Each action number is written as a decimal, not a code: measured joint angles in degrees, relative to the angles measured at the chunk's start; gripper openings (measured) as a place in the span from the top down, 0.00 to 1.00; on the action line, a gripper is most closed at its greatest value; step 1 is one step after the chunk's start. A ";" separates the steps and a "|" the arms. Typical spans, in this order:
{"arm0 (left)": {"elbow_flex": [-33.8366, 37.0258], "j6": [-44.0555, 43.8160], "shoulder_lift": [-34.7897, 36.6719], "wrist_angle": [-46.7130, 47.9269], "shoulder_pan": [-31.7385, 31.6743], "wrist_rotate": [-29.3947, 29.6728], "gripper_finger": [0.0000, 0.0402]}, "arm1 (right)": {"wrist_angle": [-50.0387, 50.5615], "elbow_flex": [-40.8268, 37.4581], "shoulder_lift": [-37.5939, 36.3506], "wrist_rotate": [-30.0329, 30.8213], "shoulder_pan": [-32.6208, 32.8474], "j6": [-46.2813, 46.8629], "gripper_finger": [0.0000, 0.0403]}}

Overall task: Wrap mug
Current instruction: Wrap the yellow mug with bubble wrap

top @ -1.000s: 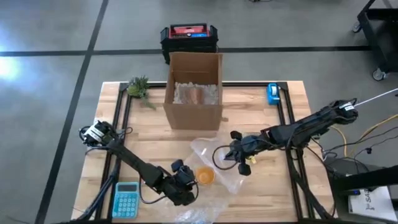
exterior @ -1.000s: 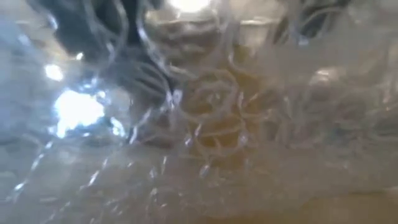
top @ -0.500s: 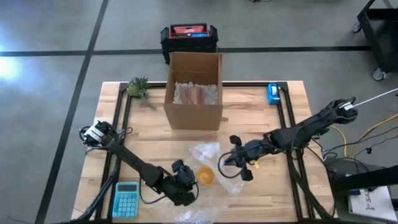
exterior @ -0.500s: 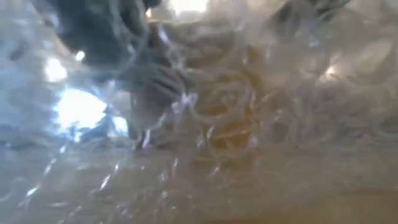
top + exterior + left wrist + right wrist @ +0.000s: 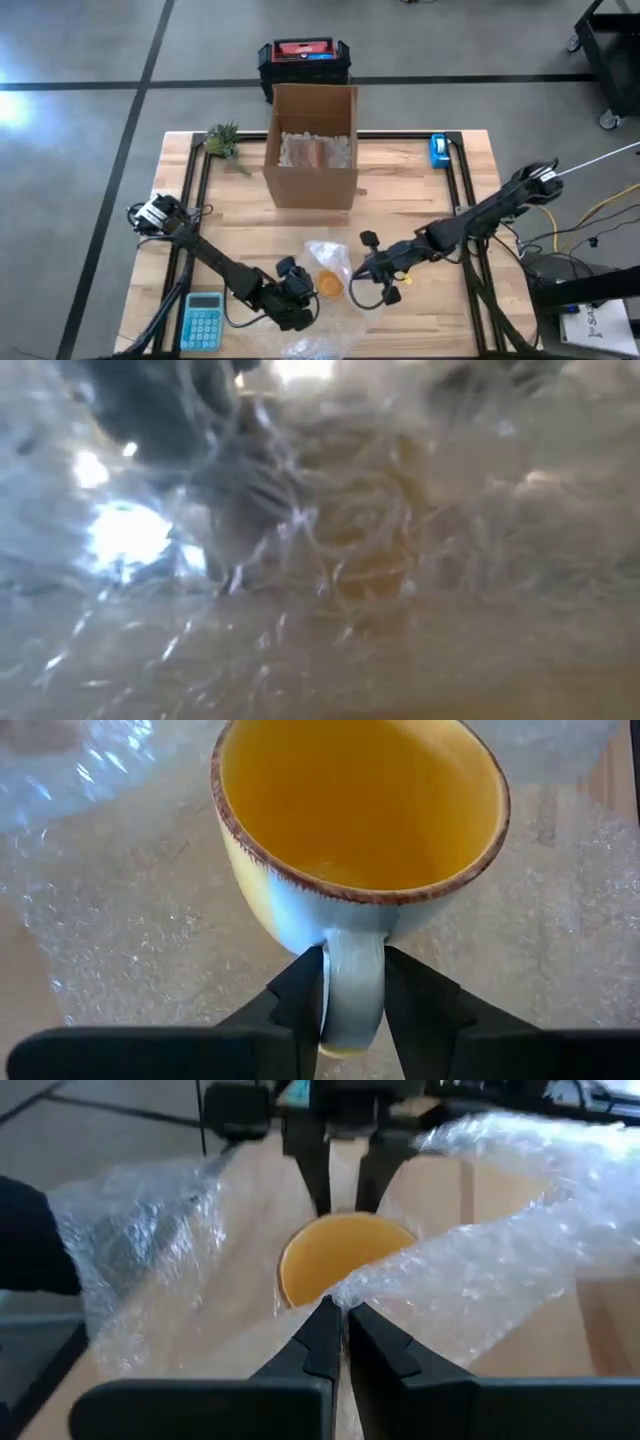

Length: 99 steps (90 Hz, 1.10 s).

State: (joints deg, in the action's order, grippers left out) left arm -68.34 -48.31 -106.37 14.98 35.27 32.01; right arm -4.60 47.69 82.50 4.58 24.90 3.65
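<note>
A yellow mug (image 5: 360, 810) with a brown rim stands upright on a sheet of bubble wrap (image 5: 335, 255) near the table's front middle. My left gripper (image 5: 311, 289) is shut on the mug, coming at it from the left. My right gripper (image 5: 344, 1315) is right of the mug (image 5: 331, 283) and shut on the bubble wrap (image 5: 480, 1280), raised beside the mug. The low view shows the mug (image 5: 365, 550) only dimly through wrap that lies in front of the camera. My left gripper pinches the mug's handle (image 5: 352, 990) between its two fingers, coming level from the table's left. The mug stands upright with its base on the bubble wrap. My right gripper pinches an edge of the bubble wrap (image 5: 350, 1292) between its fingertips, coming from the table's right. The held part is lifted off the table and rises beside the mug's rim; the rest lies on the table.
An open cardboard box (image 5: 312, 145) stands at the far middle, with a small plant (image 5: 223, 140) to its left and a blue tape dispenser (image 5: 439, 150) at the far right. A blue calculator (image 5: 203, 320) lies near left. More bubble wrap (image 5: 320, 348) lies at the front edge.
My right gripper has moved toward the table's left and near edge, closing on the mug, staying shut on the bubble wrap. The wrap's right part has been drawn up and over toward the mug, bunching the sheet; the part under the mug has stayed put.
</note>
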 joint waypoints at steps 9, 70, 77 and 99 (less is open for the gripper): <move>0.00 0.00 0.00 -0.02 0.00 0.00 0.81 | -0.11 2.60 2.35 -0.63 0.07 -1.19 1.00; -6.14 1.43 8.07 11.15 0.43 -0.94 0.81 | 21.28 26.59 23.58 -2.89 -0.02 -5.92 1.00; -6.19 0.61 8.63 13.39 0.38 2.95 0.81 | 21.04 27.21 23.51 -2.84 -0.09 -6.34 1.00; -5.17 -0.02 7.69 16.58 -0.59 8.23 0.81 | 21.30 27.60 23.49 -2.89 -0.19 -6.65 1.00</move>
State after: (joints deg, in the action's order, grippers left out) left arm -73.51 -48.33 -98.67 31.56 34.68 40.24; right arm 16.70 75.29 106.00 1.69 24.71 -3.01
